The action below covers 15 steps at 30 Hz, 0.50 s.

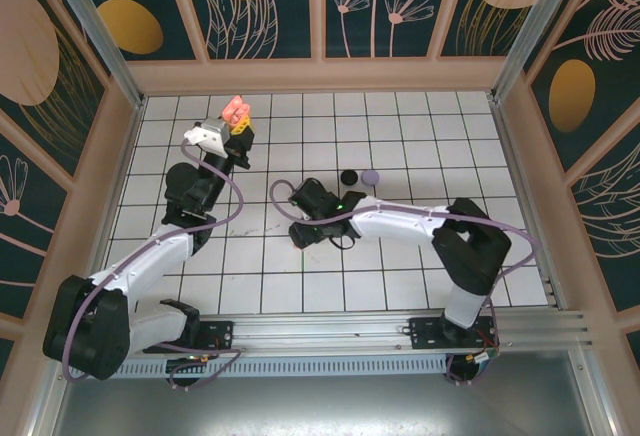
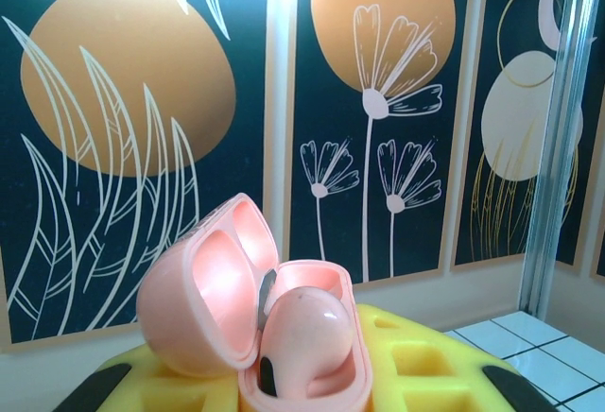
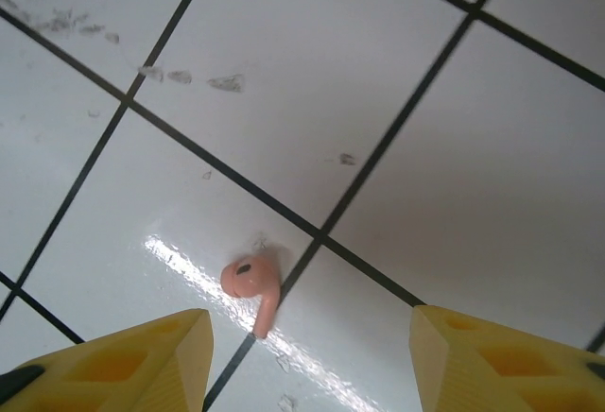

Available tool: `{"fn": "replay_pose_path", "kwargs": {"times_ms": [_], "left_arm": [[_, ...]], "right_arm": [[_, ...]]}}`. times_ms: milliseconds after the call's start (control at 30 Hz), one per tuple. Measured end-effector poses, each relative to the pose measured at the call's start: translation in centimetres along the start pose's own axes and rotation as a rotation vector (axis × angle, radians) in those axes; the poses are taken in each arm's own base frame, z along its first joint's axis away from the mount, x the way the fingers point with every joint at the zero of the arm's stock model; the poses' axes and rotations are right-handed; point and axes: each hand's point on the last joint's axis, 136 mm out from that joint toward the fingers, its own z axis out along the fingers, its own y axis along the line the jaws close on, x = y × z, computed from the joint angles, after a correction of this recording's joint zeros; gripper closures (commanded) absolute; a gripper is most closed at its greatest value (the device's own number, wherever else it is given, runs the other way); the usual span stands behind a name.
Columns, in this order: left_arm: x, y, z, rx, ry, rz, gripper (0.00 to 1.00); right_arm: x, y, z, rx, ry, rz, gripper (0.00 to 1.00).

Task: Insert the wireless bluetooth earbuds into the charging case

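Observation:
The salmon-pink charging case (image 2: 284, 336) has its lid swung open, and one salmon earbud (image 2: 307, 336) sits in it. My left gripper (image 2: 302, 379) is shut on the case between its yellow fingers (image 2: 416, 355). It holds the case (image 1: 238, 109) up near the back wall. A second salmon earbud (image 3: 251, 284) lies on the white tile beside a black grout line. My right gripper (image 3: 307, 355) hangs just above it, open. Its yellow fingertips (image 3: 142, 360) stand either side of the earbud without touching it, the left one nearer. From above, this gripper (image 1: 305, 233) is at the table's middle.
A small round black thing (image 1: 348, 177) and a lavender one (image 1: 371, 176) lie on the tiles behind the right gripper. Painted wall panels (image 1: 320, 6) enclose the table on three sides, and a metal rail (image 1: 380, 331) runs along the near edge.

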Motion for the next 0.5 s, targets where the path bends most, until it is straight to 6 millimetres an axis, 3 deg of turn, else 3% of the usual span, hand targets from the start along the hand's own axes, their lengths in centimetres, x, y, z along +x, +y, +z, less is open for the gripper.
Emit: {"fn": "replay_pose_path", "kwargs": {"times_ms": [267, 500], "left_arm": [[-0.4, 0.4, -0.3, -0.018, 0.001, 0.002, 1.0], [-0.2, 0.5, -0.3, -0.026, 0.007, 0.002, 1.0]], "right_arm": [[0.7, 1.3, 2.4, 0.037, 0.078, -0.091, 0.46], [1.2, 1.3, 3.7, 0.067, 0.118, -0.127, 0.51]]}}
